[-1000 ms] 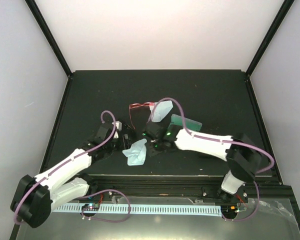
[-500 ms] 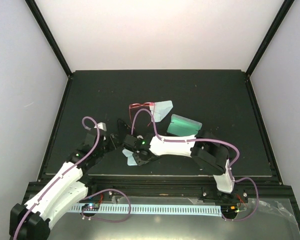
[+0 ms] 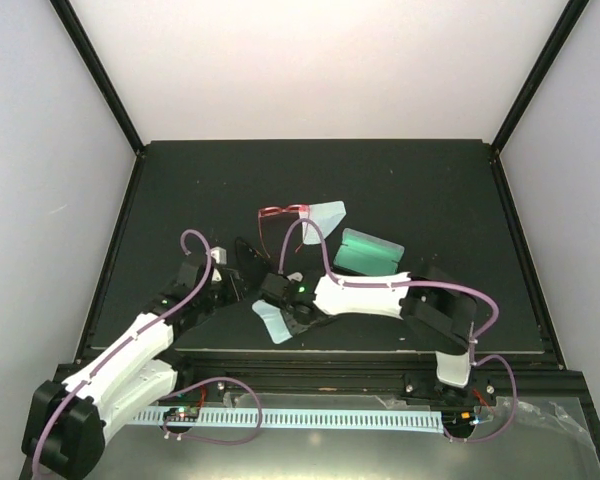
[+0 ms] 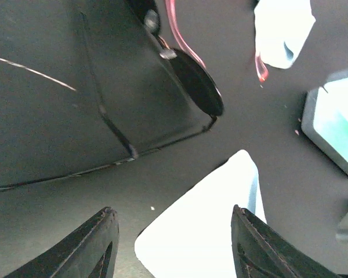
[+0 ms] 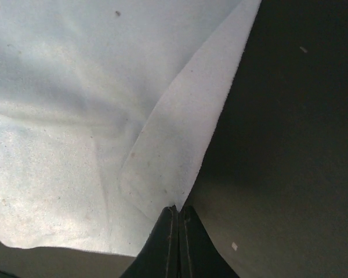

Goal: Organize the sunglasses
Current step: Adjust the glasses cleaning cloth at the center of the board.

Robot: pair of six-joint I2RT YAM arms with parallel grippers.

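Note:
The red wire-framed sunglasses (image 3: 280, 213) lie at mid-table beside a light blue cloth (image 3: 325, 215); their red arm (image 4: 182, 35) shows in the left wrist view. Just in front of them lie the black sunglasses (image 3: 250, 252), with one dark lens (image 4: 196, 87) and thin arms visible. My right gripper (image 3: 283, 315) is shut on the edge of a second light blue cloth (image 5: 75, 116) near the front edge, the jaws (image 5: 177, 213) pinching its corner. My left gripper (image 4: 174, 231) stands open just left of it, low over that cloth's corner (image 4: 203, 231), holding nothing.
A pale blue-green case (image 3: 370, 250) lies right of centre, also visible in the left wrist view (image 4: 336, 124). The right arm reaches across the front of the table towards the left arm. Black frame posts rise at the back corners.
The right arm came down onto the front cloth and shut on its edge; the cloth is now bunched narrower. The left arm drew back, then eased forward.

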